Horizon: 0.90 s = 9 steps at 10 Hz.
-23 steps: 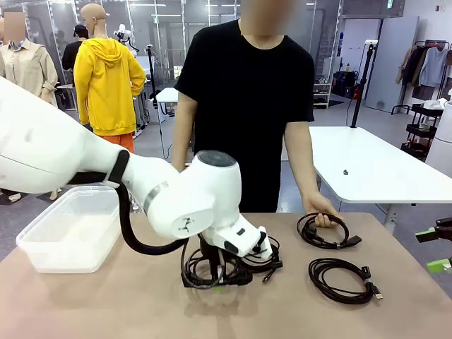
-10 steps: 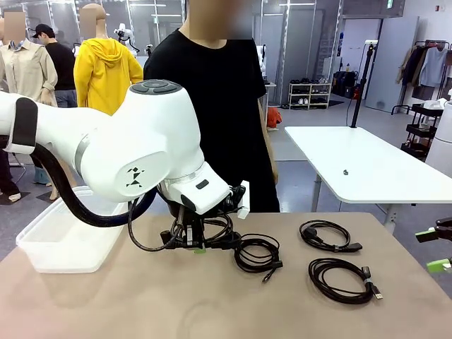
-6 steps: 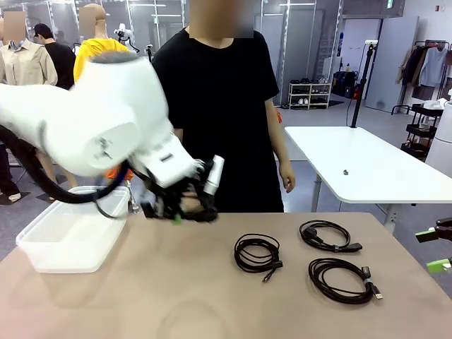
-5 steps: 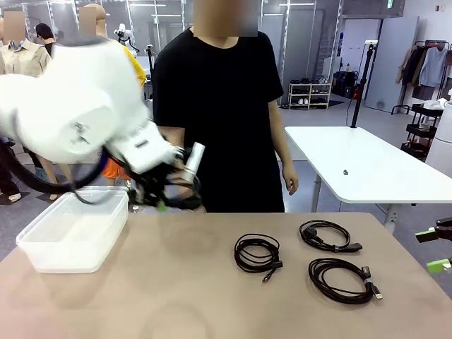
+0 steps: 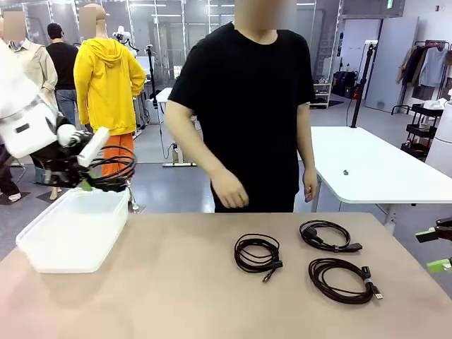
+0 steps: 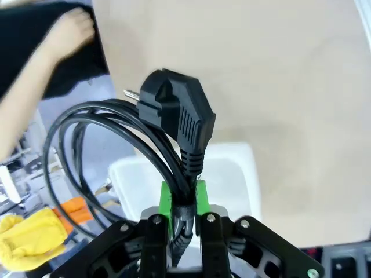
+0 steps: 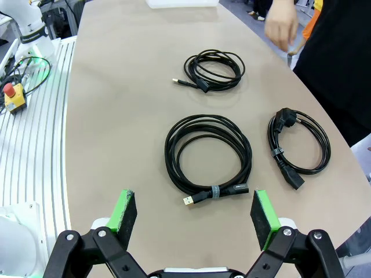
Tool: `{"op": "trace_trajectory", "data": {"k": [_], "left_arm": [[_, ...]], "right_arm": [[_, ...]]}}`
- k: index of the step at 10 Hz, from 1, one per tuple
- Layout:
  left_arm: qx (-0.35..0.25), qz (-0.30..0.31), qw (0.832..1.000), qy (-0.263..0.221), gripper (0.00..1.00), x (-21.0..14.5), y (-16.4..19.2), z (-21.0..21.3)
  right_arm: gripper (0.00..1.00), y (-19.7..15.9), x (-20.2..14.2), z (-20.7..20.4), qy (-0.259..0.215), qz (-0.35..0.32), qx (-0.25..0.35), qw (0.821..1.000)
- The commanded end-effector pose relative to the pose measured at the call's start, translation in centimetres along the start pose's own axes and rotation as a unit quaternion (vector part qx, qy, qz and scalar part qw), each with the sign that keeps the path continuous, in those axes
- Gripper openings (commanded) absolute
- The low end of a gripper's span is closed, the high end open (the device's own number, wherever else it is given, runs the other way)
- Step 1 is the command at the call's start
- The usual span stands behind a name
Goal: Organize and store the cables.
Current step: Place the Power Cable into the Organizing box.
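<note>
Cable [image 5: 113,173] one hangs just above the bin [image 5: 42,244], pinched tight in the left gripper [image 5: 86,185], so I think it is about to drop in. A hand [image 5: 229,192] hangs clear of the table [image 5: 176,296]. Three more cables [image 5: 258,252] lie flat there, waiting. The right gripper [image 5: 432,250] is wide open beside them, holding nothing.
</note>
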<state>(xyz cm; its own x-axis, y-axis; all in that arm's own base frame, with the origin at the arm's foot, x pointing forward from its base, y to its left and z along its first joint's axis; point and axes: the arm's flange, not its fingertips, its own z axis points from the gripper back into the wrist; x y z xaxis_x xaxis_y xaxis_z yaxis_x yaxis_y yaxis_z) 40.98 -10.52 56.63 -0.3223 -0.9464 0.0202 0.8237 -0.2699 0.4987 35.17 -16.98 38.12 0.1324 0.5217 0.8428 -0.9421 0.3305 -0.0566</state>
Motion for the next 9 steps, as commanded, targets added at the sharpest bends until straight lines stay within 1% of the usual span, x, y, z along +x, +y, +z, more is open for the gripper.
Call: {"op": "trace_trajectory", "data": {"k": [1, 3, 4, 7, 9], "left_arm": [[0.003, -0.002, 1.000, 0.002, 0.18, -1.5, -0.7, 0.2], [0.008, 0.010, 1.000, -0.005, 0.18, -1.9, -1.0, 0.9], [-0.004, 0.008, 1.000, 0.005, 0.18, -2.2, -0.7, -0.2], [-0.005, 0.009, 1.000, 0.006, 0.18, -2.3, -0.8, -0.2], [-0.027, 0.018, 0.999, 0.013, 0.18, -5.3, 0.7, -2.2]], "right_arm": [[1.00, 0.1, 0.1, -0.2, -0.007, 0.005, -0.006, 1.000], [1.00, 0.1, 0.1, -0.2, -0.007, 0.005, -0.006, 1.000], [1.00, 0.1, 0.1, -0.2, -0.007, 0.005, -0.006, 1.000], [1.00, 0.1, 0.1, -0.2, -0.007, 0.005, -0.006, 1.000], [1.00, 0.1, 0.1, -0.2, -0.007, 0.005, -0.006, 1.000]]}}
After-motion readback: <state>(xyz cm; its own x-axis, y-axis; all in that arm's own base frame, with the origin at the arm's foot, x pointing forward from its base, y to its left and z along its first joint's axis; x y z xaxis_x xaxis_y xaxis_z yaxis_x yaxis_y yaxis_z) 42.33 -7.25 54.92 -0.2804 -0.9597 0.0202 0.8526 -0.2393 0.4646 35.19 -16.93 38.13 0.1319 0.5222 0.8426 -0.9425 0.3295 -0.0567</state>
